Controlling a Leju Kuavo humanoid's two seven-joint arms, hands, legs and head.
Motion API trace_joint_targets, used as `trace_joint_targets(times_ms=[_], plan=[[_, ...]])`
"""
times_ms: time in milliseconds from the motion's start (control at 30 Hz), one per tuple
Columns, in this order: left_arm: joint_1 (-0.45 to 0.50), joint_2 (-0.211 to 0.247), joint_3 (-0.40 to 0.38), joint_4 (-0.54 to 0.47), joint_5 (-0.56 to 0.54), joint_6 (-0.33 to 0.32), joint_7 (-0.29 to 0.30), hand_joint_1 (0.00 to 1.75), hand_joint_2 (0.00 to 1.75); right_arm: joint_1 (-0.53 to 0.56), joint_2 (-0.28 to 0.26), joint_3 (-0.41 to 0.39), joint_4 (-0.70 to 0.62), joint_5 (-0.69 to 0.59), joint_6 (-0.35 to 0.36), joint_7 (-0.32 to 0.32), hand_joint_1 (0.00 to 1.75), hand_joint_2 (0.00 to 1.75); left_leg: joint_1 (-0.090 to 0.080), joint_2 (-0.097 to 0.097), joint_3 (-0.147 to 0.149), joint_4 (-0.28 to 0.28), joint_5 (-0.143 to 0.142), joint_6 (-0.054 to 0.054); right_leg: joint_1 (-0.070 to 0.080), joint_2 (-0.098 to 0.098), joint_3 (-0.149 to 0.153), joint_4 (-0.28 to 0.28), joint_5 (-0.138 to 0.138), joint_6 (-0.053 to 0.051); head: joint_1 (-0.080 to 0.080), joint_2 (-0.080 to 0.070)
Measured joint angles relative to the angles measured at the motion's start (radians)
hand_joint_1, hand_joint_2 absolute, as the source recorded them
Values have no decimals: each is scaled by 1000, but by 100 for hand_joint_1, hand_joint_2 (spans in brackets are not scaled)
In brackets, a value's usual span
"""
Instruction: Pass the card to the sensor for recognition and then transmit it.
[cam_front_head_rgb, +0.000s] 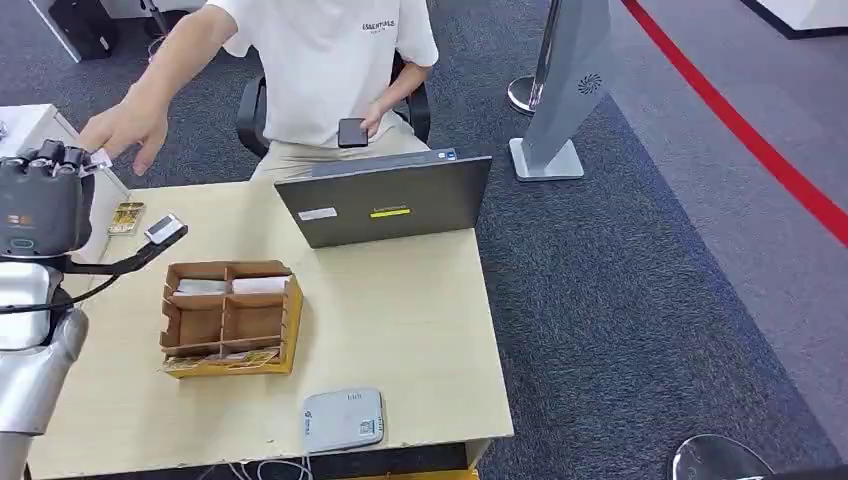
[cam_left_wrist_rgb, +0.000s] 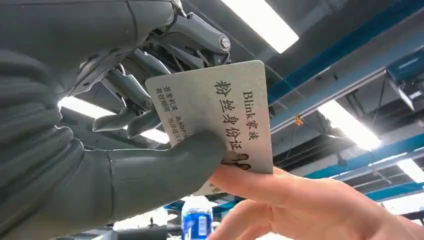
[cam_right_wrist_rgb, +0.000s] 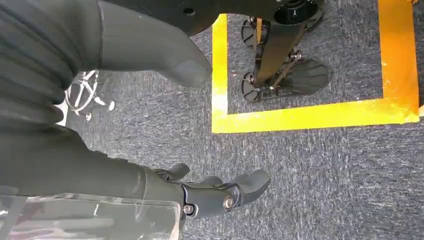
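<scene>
One card (cam_left_wrist_rgb: 220, 115) in play. Head view: left hand (cam_front_head_rgb: 45, 195) raised at the table's (cam_front_head_rgb: 420, 320) left edge, a seated person's hand (cam_front_head_rgb: 125, 125) reaching to it; cardboard organizer (cam_front_head_rgb: 230, 318) mid-table, grey sensor (cam_front_head_rgb: 342, 420) at the near edge, laptop (cam_front_head_rgb: 385, 200) behind. Left wrist view: thumb and fingers (cam_left_wrist_rgb: 135, 95) pinch the card — the person's fingertips touch its lower edge. Right wrist view: right hand (cam_right_wrist_rgb: 200, 130) hangs over grey carpet (cam_right_wrist_rgb: 325, 170) with yellow tape (cam_right_wrist_rgb: 305, 117), fingers apart, holding nothing.
</scene>
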Motion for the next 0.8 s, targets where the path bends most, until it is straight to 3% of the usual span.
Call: trace_joint_targets(times_ms=[533, 567, 800], plan=[[-6, -1, 1, 73, 0, -5, -8, 175, 175, 4, 0, 3, 0, -6, 0, -2, 0, 175, 0, 1, -1, 0, 0, 0, 0, 2, -2, 0, 0, 0, 0, 0], [-6, -2, 2, 74, 0, -5, -9, 0, 175, 4, 0, 3, 0, -7, 0, -3, 0, 175, 0, 1, -1, 0, 0, 0, 0, 2, -2, 0, 0, 0, 0, 0], [-6, -10, 22, 78, 8, -18, -46, 0, 175, 4, 0, 3, 0, -16, 0, -10, 0, 175, 0, 1, -2, 0, 0, 0, 0, 2, -2, 0, 0, 0, 0, 0]])
